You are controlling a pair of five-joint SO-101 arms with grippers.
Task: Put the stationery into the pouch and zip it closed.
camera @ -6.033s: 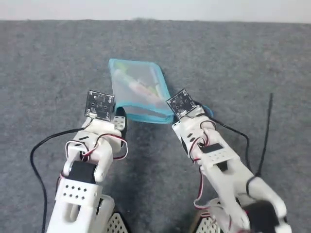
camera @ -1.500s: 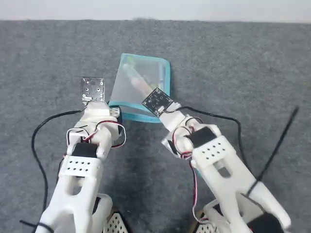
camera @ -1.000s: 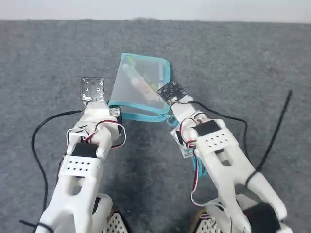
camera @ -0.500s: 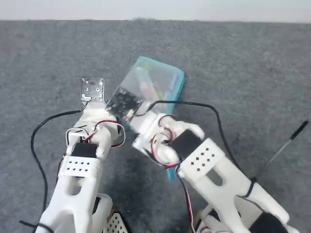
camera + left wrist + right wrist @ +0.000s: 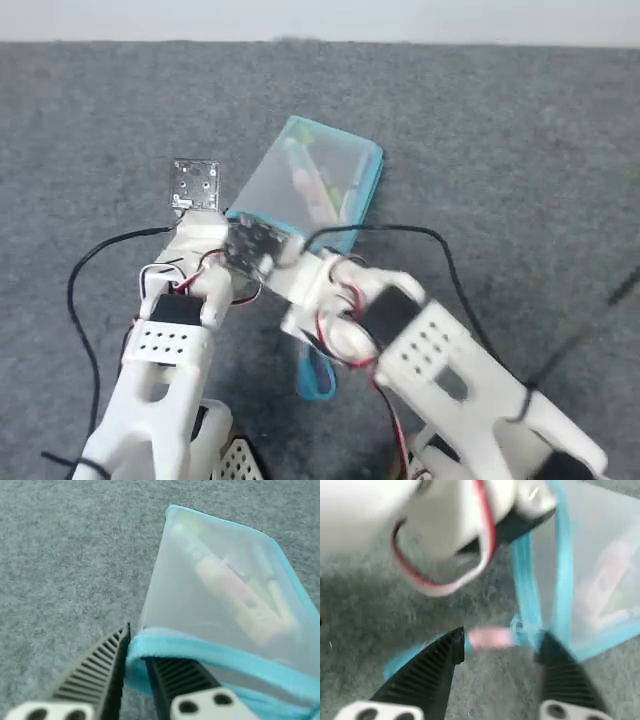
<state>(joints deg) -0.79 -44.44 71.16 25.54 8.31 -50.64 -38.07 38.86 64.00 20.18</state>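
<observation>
The pouch (image 5: 318,188) is translucent with a teal border and lies on the grey carpet at the centre. Stationery (image 5: 312,180) shows through it, including a pink and yellow pen (image 5: 235,595). My left gripper (image 5: 137,662) is shut on the pouch's teal zip edge (image 5: 200,652) at one corner. My right gripper (image 5: 495,675) stands open just short of that same edge. The pink zip pull (image 5: 489,638) lies on the carpet between and beyond its fingers. In the high view the right arm (image 5: 400,330) crosses leftward, its wrist right against the left arm (image 5: 175,330).
A teal strap (image 5: 318,372) from the pouch trails back under the right arm, also seen as a teal strap (image 5: 405,661) beside the right gripper's left finger. The left arm's white body and red wire (image 5: 450,535) crowd the right gripper. Bare carpet lies all around.
The right arm swung left across the table until its wrist met the left arm. The pouch pivoted clockwise and shifted right. The left arm has held still, gripping the pouch.
</observation>
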